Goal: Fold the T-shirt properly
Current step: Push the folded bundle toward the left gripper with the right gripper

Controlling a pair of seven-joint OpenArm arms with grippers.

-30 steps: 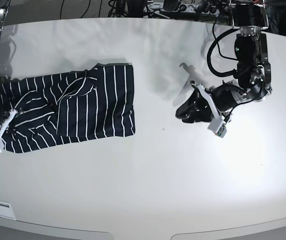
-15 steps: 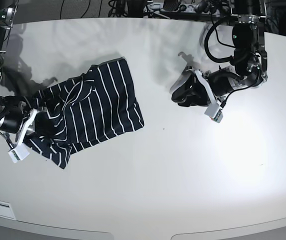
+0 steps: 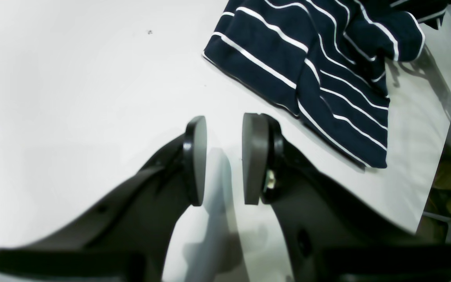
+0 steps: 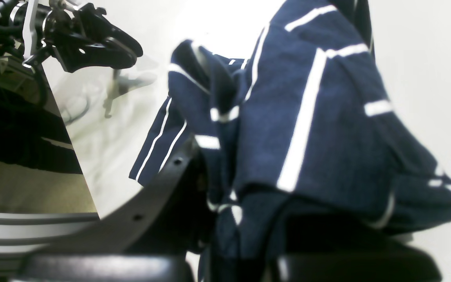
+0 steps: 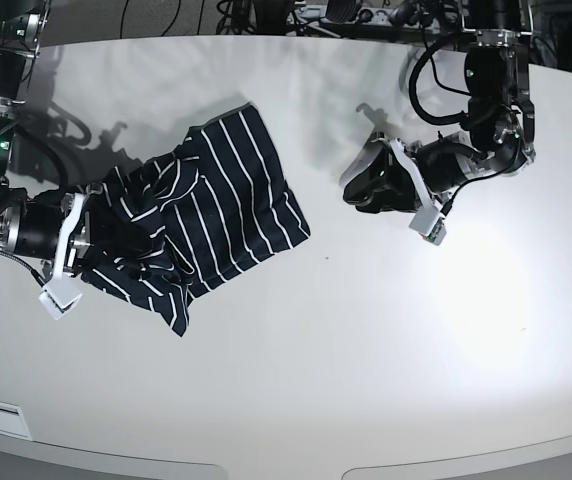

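The T-shirt, dark navy with thin white stripes, lies bunched and skewed on the left half of the white table. My right gripper is shut on the shirt's left part. In the right wrist view the cloth drapes over the gripper and hides the fingertips; one dark finger shows below it. My left gripper hovers right of the shirt, apart from it. In the left wrist view it is open and empty, with the shirt's corner just beyond its pads.
Cables and equipment line the far table edge. In the left wrist view the table edge runs down the right side with clutter beyond it. The left arm shows at the top left of the right wrist view.
My right gripper has pulled the shirt's left end toward the table's middle; the shirt has bunched, rotated and shifted right. My left gripper rose slightly toward the far edge, then held.
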